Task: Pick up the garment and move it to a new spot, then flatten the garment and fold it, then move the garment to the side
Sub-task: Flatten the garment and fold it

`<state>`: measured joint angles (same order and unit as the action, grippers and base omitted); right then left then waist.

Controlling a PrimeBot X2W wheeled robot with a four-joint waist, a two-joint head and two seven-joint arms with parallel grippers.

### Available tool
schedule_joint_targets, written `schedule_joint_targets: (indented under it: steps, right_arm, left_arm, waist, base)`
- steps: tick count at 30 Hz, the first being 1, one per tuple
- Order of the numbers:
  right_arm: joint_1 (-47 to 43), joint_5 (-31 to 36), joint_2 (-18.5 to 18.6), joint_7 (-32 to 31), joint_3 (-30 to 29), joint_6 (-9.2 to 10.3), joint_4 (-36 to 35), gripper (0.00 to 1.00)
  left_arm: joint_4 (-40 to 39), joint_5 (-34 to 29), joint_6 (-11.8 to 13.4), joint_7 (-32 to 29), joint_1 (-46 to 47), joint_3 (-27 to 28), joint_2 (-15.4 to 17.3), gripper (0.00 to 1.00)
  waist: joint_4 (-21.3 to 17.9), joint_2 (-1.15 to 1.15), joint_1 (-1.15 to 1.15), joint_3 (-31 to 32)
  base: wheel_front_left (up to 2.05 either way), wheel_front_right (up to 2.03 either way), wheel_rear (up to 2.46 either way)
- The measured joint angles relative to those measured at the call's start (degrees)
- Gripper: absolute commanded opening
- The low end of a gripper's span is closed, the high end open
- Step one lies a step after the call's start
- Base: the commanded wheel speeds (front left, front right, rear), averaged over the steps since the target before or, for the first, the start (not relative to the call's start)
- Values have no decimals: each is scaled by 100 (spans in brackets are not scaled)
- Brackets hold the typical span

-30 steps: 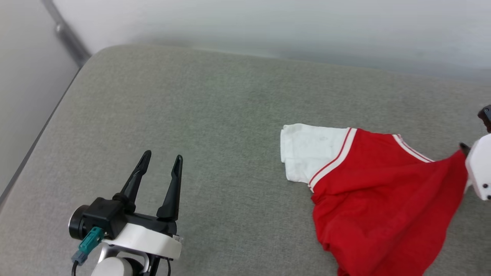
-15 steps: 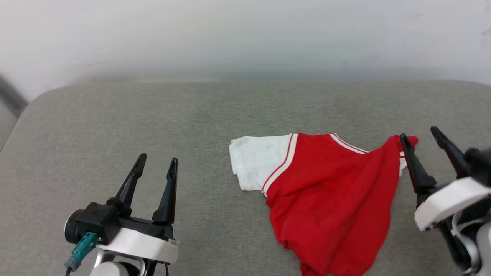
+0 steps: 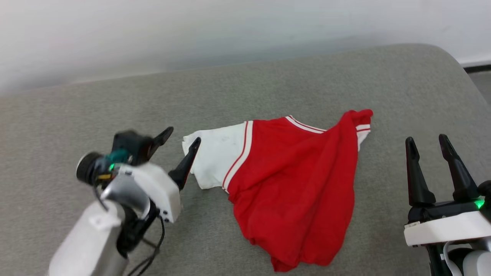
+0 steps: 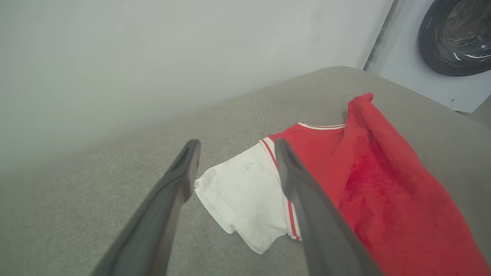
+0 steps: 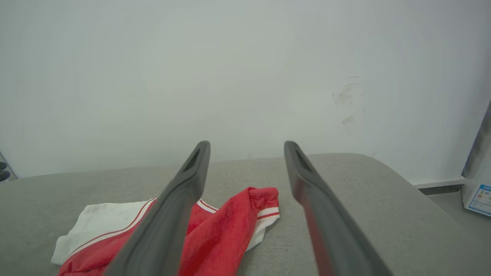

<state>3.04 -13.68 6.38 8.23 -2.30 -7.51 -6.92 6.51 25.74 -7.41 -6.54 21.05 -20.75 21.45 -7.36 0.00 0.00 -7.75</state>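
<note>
1. The left claw (image 3: pixel 183 137) has its jaws spread wide and holds nothing. It hangs over the left part of the grey padded surface (image 3: pixel 76 107), angled to the right toward the garment (image 3: pixel 291 184).
2. The tip of its right-hand finger (image 3: pixel 188 163) is just beside the outer edge of the white sleeve (image 3: pixel 216 153). Contact cannot be confirmed. In the left wrist view, this sleeve lies between and beyond the two fingers.
3. The garment lies crumpled at the middle of the surface. Its red body spreads from the white sleeve toward the near edge.
4. A raised red fold runs up the garment's right side to a striped cuff (image 3: pixel 362 126) at the far right corner.
5. The right claw (image 3: pixel 426 138) has its jaws spread wide and is empty. Its fingers point away from the robot. It stands apart from the garment, to its right, with grey surface between them.
</note>
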Motion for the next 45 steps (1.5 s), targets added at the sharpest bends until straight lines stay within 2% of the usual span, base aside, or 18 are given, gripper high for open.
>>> schedule_joint_targets:
  steps: [4, 5, 8, 11, 15, 23, 24, 25, 35, 36, 37, 45]
  right_arm:
    - [77, 1, -43, 91, 32, 0, 30, 100]
    - [142, 20, -64, 142, 76, 0, 79, 100]
    - [198, 41, -99, 210, 142, 0, 158, 100]
    - [253, 71, -116, 292, 196, 0, 216, 100]
    - [286, 114, -152, 385, 246, 0, 305, 100]
    - [402, 166, -210, 486, 344, 0, 446, 100]
    - [403, 176, -220, 487, 368, 0, 471, 100]
    - [403, 188, -226, 490, 376, 0, 491, 100]
    - [399, 320, -193, 378, 269, 0, 613, 100]
    - [399, 320, -193, 378, 269, 0, 613, 100]
    - [396, 328, -157, 322, 242, 0, 608, 100]
    - [276, 369, -105, 125, 198, 0, 589, 100]
  left_arm:
    - [438, 556, -9, -1228, 979, -481, 392, 100]
    - [740, 837, -9, -1958, 1417, -705, 572, 100]
    - [1202, 1274, -9, -2944, 1889, -876, 731, 100]
    - [1546, 1456, -9, -3597, 2331, -1026, 929, 100]
    - [1898, 1588, -9, -3979, 2585, -1112, 1039, 100]
    - [2316, 1568, -9, -3969, 2688, -1319, 1055, 100]
    - [2326, 1603, -9, -3961, 2686, -1326, 1055, 24]
    - [2338, 1636, -9, -3917, 2685, -1321, 1063, 0]
    - [2435, 1579, 214, -2170, 2236, -789, 1349, 0]
    - [2435, 1579, 214, -2170, 2236, -789, 1349, 0]
    - [2435, 1588, 261, -1823, 2157, -626, 1433, 0]
    - [2316, 1733, 504, -1169, 1755, -231, 1663, 0]
  waist:
    - [-208, 0, 0, -232]
    - [-318, 0, 0, -347]
    - [-490, 0, 0, -508]
    - [-650, 0, 0, -672]
    - [-813, 0, 0, -903]
    - [-952, 0, 1, -1243]
    - [-947, 0, 0, -1258]
    - [-935, 0, 1, -1264]
    - [-617, 0, 1, -1042]
    - [-617, 0, 1, -1042]
    - [-518, 0, 1, -963]
    - [-150, 0, 1, -659]
  base:
    - [0, 0, 0]
    - [0, 0, 0]
    - [0, 0, 0]
    - [0, 0, 0]
    - [0, 0, 0]
    - [0, 0, 0]
    - [0, 0, 0]
    - [0, 0, 0]
    - [0, 0, 0]
    - [0, 0, 0]
    - [0, 0, 0]
    - [0, 0, 0]
